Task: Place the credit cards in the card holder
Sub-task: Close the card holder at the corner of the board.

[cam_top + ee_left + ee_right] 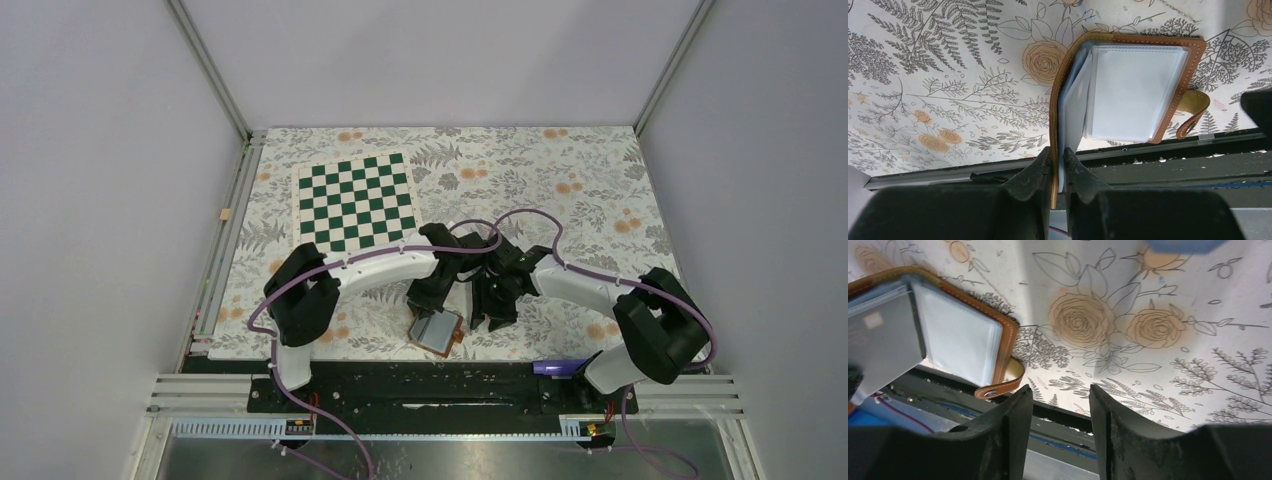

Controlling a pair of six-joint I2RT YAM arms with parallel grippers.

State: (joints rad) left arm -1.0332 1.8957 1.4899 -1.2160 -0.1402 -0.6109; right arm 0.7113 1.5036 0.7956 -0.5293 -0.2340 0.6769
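Card holder (1135, 85) lies open on the floral table cover (560, 190), close to the near edge of the table, with its pale sleeves facing up and its brown leather cover beneath them. Left gripper (1055, 154) is clenched on the holder: the two fingers pinch the raised leather cover edge, with a pale sleeve beside it, and the rest of the holder extends toward 1 o'clock from the fingertips in the left wrist view. Snap strap (1195, 112) projects from the holder's far side, at 3 o'clock of the sleeves. Right gripper (1060, 392) is released, its fingers standing apart with only table cover and the dark table edge visible between them. From that gripper the holder sits at 10 o'clock, near but not touching. One credit card (885, 347), dark with a small pale-orange mark, shows inside a sleeve at the left edge of the right wrist view. In the top view the holder is at 6 o'clock of the left gripper and 8 o'clock of the right. Chessboard (355, 203) lies well apart, at 11 o'clock of the holder.
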